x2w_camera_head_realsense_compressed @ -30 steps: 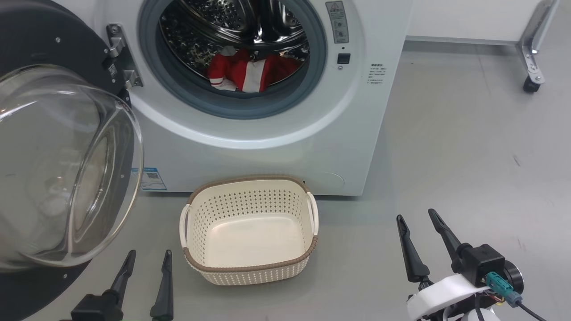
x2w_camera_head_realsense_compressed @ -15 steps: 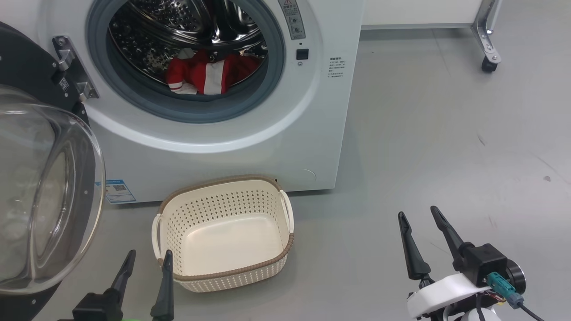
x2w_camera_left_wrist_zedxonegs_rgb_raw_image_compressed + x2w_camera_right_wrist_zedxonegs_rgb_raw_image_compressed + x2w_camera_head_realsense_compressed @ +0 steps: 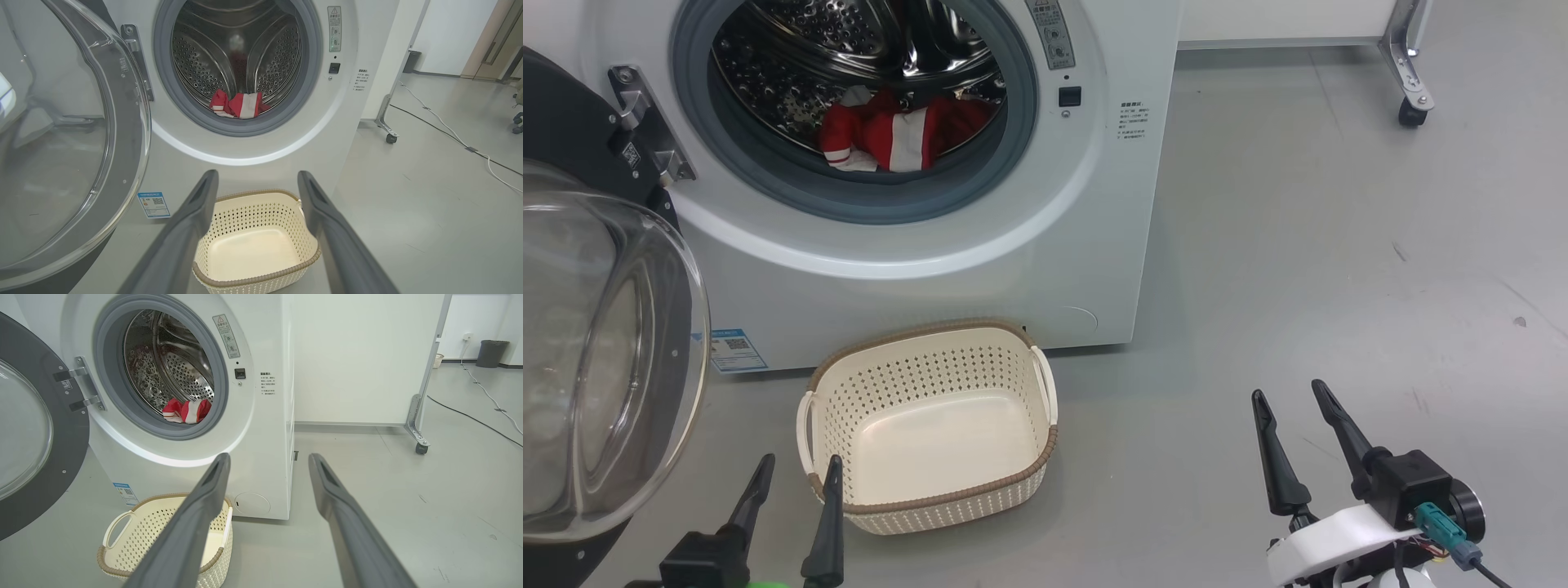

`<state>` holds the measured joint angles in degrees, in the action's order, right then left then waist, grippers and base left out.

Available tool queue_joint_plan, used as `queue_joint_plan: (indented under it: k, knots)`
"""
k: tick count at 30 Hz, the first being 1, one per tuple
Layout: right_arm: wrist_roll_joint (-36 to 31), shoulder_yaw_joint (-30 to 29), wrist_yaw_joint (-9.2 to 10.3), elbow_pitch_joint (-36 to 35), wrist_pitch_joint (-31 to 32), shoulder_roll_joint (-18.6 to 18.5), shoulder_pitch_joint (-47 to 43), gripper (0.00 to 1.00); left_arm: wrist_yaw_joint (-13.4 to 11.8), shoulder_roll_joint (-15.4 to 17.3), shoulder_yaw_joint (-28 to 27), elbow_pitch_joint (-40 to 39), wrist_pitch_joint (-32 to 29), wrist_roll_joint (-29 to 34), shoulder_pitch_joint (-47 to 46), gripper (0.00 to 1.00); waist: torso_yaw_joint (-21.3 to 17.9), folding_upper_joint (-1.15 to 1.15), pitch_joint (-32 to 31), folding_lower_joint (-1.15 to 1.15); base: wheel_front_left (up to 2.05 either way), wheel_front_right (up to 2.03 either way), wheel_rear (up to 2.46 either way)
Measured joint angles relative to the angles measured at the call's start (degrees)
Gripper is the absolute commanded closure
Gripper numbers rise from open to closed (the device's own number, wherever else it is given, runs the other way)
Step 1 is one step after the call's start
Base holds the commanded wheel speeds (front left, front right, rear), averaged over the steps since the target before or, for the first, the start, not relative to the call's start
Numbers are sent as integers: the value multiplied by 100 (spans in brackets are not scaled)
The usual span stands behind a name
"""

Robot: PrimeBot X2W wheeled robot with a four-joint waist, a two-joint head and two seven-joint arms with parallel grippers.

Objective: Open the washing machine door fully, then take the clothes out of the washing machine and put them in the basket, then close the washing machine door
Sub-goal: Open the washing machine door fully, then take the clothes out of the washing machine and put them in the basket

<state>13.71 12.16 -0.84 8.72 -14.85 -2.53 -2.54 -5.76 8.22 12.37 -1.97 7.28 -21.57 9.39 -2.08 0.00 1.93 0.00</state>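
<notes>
The white washing machine (image 3: 931, 269) stands with its door (image 3: 596, 359) swung wide to the left, the glass bowl bulging toward me. Red and white clothes (image 3: 894, 135) lie at the bottom of the steel drum, also seen as clothes (image 3: 239, 105) and clothes (image 3: 186, 410) in the wrist views. The cream basket (image 3: 931, 490) sits empty on the floor in front of the machine. My left gripper (image 3: 798, 469) is open, low beside the basket's near left corner. My right gripper (image 3: 1290, 394) is open over bare floor to the basket's right.
Grey floor (image 3: 1339, 245) stretches to the right of the machine. A wheeled metal frame leg (image 3: 1409, 82) stands at the back right. Cables (image 3: 449, 130) run across the floor farther right, and a dark bin (image 3: 491, 353) stands by the far wall.
The head camera has turned right, so the machine, door and basket sit further left in the picture. Both grippers stay open in the same low spots.
</notes>
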Motion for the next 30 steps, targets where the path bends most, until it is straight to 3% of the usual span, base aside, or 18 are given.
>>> queue_joint_plan:
  k: [16, 30]
  knots:
    - [7, 3, 43, -35, 0, 0, -4, 0, -34, -18, -25, -125, -14, 156, -1, 0, 21, 0, 49, 0, 8, -8, 0]
    - [40, 11, 49, -62, 0, 0, -4, 0, -48, -35, -46, -225, -14, 200, -3, 0, 22, 0, 110, 0, 62, -62, 0]
